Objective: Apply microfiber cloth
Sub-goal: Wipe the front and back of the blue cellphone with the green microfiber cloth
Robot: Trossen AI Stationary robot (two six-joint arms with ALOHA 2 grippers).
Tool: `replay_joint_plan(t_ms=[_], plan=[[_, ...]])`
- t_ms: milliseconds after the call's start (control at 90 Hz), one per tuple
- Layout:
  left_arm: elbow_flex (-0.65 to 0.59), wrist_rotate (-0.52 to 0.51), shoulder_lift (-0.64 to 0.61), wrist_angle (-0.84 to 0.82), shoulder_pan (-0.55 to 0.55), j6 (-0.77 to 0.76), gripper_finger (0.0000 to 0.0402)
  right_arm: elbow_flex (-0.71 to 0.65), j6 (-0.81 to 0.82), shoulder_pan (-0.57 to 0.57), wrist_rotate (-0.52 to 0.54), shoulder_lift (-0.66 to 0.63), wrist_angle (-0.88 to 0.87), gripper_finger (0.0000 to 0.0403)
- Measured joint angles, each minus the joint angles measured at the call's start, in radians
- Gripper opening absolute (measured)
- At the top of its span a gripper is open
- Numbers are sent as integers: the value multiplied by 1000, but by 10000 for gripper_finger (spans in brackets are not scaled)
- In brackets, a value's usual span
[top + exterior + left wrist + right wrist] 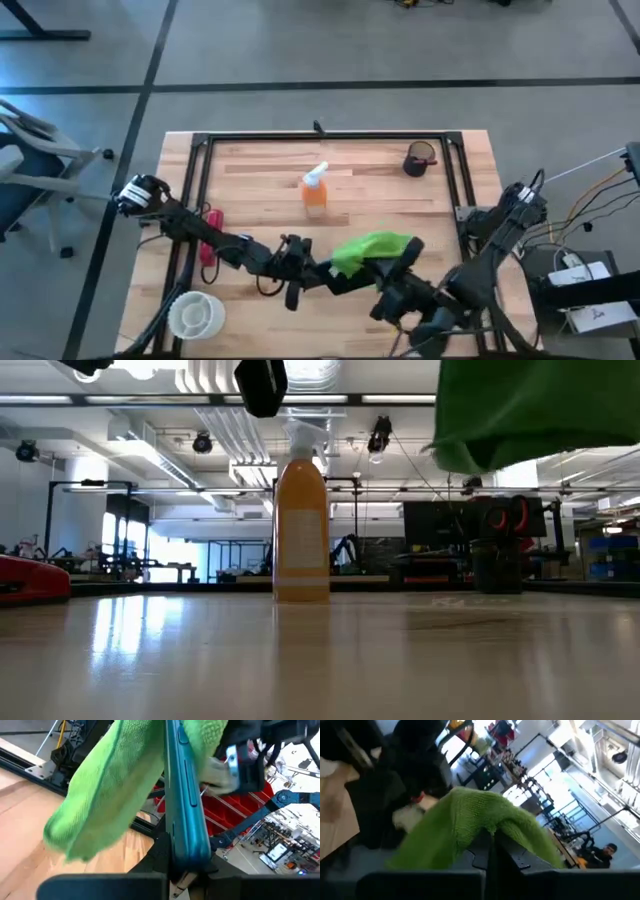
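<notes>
I've got both arms meeting near the table's front edge, right of centre. L gripper is pinching a teal-edged smartphone, held edge-on in the L wrist view, fingers closed on its lower end. The microfiber cloth is draped over that smartphone, lifted clear of the table; in the low view it hangs at top right, off the surface. R gripper is right at the cloth. In the R wrist view, green fabric lies bunched over its fingers, which look pressed together on it, so I read it as gripping the cloth. Orange spray bottle stands upright mid-table, apart from both arms. Dark cup sits near the far R corner. Red item and white dish are on the L side. A person is far off in the room.
</notes>
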Motion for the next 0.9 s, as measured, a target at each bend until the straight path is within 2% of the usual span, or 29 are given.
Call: replay_joint_plan(t_ms=[167,344,478,611,722,900], plan=[[7,-14,0,14,3,25,7,1,-1,-49,-8,69,46,0],[21,-26,0,12,9,52,7,1,-42,-77,-17,135,181,0],[23,-10,0,13,18,59,7,1,-114,-85,-55,158,289,0],[24,-10,-1,19,19,74,7,1,-124,-91,-54,159,314,0],[24,-15,-1,13,14,126,7,1,-124,-90,-17,159,314,0],[23,-1,-2,-14,6,187,7,-1,-153,-52,117,121,305,0]])
